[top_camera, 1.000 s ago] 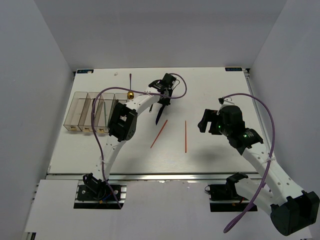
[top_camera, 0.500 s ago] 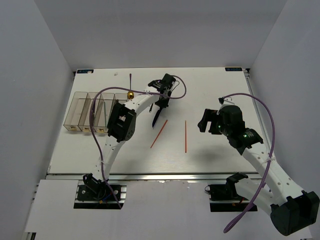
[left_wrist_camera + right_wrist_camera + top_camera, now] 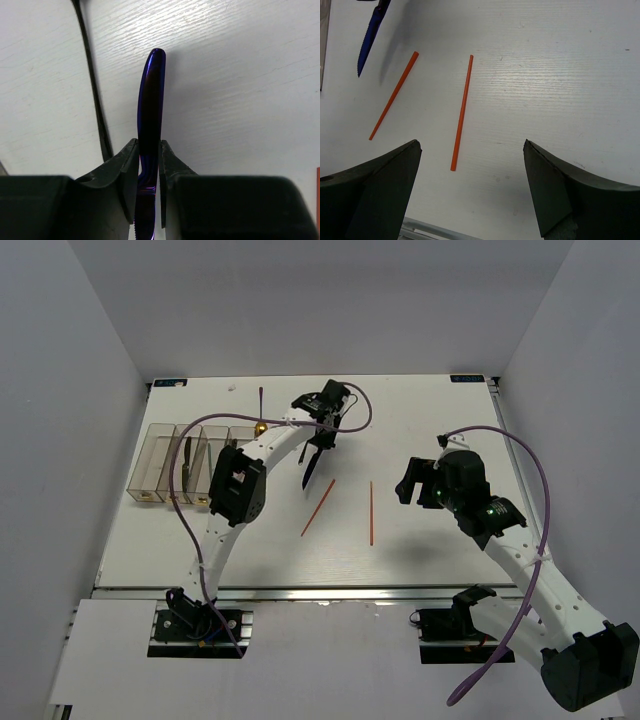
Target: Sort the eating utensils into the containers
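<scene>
Left gripper (image 3: 149, 150) has its jaws pinched on the handle of the slim blue metal knife (image 3: 151, 100), held up off the white table (image 3: 430, 410) and well right of the four clear smoky-brown plastic bins (image 3: 152, 458). Raised, I'd say, for the carry over. Right gripper (image 3: 471, 147) hovers wide open and empty above two orange-red chopsticks (image 3: 462, 112), probably its pick.

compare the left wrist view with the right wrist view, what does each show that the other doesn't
Only the left wrist: the left fingers clamped on the blue knife by its handle. Only the right wrist: the open right fingers, two orange-red chopsticks in full, lying apart, and the knife's blade tip. Both: the knife and the white table.
</scene>
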Controlling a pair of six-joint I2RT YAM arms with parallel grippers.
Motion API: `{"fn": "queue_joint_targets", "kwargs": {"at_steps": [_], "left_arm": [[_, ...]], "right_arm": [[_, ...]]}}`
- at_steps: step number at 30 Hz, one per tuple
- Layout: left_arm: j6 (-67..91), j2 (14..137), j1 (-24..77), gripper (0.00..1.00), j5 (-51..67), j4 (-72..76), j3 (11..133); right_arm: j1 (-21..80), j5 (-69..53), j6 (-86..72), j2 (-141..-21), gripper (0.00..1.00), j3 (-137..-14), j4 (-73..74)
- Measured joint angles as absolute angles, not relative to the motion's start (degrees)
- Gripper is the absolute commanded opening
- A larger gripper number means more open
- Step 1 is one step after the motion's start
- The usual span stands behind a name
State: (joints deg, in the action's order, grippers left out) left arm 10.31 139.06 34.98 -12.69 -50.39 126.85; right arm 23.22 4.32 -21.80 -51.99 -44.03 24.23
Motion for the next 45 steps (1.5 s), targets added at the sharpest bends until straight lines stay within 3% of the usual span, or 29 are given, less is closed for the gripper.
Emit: {"fn": "queue_joint_targets", "kwargs": {"at_steps": [11,20,28,45], "left_arm": [[10.07,119.52,29.82,0.0,-14.35,-50.41,111.31],[6.31,103.42,10.04,0.0,-13.8,-46.15,93.36],[4.27,101.93,-6.79,0.0,-12.29,-41.17,89.54],[-9.26,102.19,-7.35,0.0,-10.11,-22.68,80.6]], "right_arm": [[23.22,4.29,-21.58,-51.99,0.87,-44.03,24.23],[23.22,2.7,-21.34,-51.68,0.87,-44.03,24.12],[23.22,-2.28,-20.78,-50.94,0.87,-44.03,23.81],[23.22,-8.82,-20.75,-46.41,0.87,-42.09,21.61]]}}
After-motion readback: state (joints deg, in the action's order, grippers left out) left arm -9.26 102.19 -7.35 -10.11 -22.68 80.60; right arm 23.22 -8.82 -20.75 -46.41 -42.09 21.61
